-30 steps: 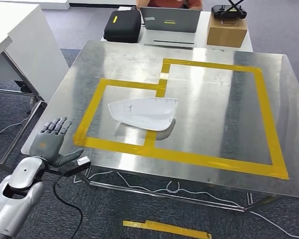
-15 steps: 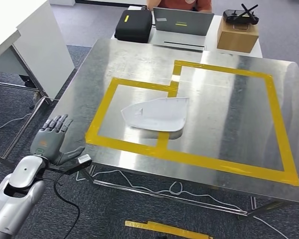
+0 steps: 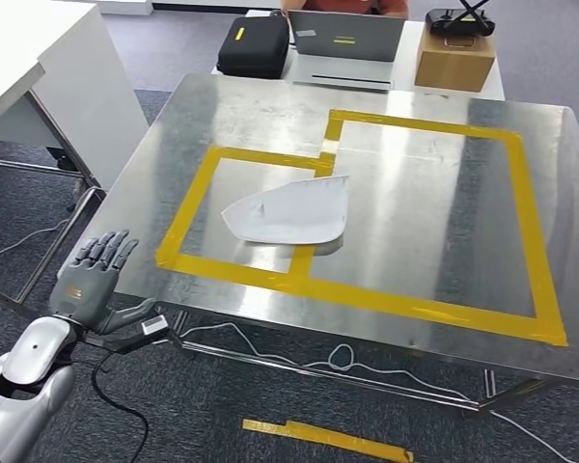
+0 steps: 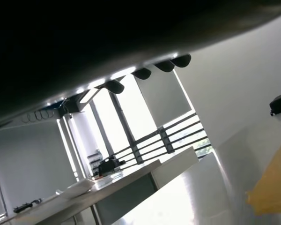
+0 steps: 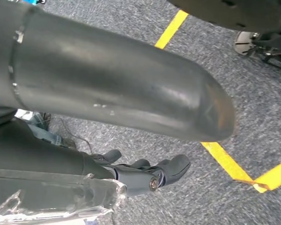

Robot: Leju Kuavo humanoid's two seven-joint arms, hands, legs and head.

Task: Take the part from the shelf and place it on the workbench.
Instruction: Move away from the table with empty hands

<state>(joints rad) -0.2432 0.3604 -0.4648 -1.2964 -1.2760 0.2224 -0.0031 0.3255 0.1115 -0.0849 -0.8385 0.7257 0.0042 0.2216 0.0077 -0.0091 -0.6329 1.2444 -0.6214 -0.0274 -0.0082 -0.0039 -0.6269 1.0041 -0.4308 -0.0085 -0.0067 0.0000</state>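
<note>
The white part (image 3: 290,211), a curved shell-like piece, lies flat on the steel worktop (image 3: 418,203), resting inside the smaller yellow tape frame (image 3: 199,183) with its far right end reaching over the tape strip that divides that frame from the larger yellow tape rectangle (image 3: 523,193) beside it. Nothing touches the part. The left robot hand (image 3: 97,280) hangs off the near left corner of the worktop, well apart from the part, palm down with its fingers spread wide and straight and the thumb out to the side, holding nothing; a black cable (image 3: 119,405) trails from the wrist down to the carpet. In the left wrist view the dark fingertips (image 4: 142,73) show against a bright window. The right robot hand (image 5: 150,173) points toward the grey carpet (image 5: 266,108), its dark fingers loosely extended and apart with nothing in them, above yellow floor tape (image 5: 227,161). Beyond the worktop's far edge stand a black case (image 3: 256,46), a grey laptop (image 3: 344,43) and a cardboard box (image 3: 453,58). A loose strip of yellow tape (image 3: 326,439) lies on the floor near the front.
</note>
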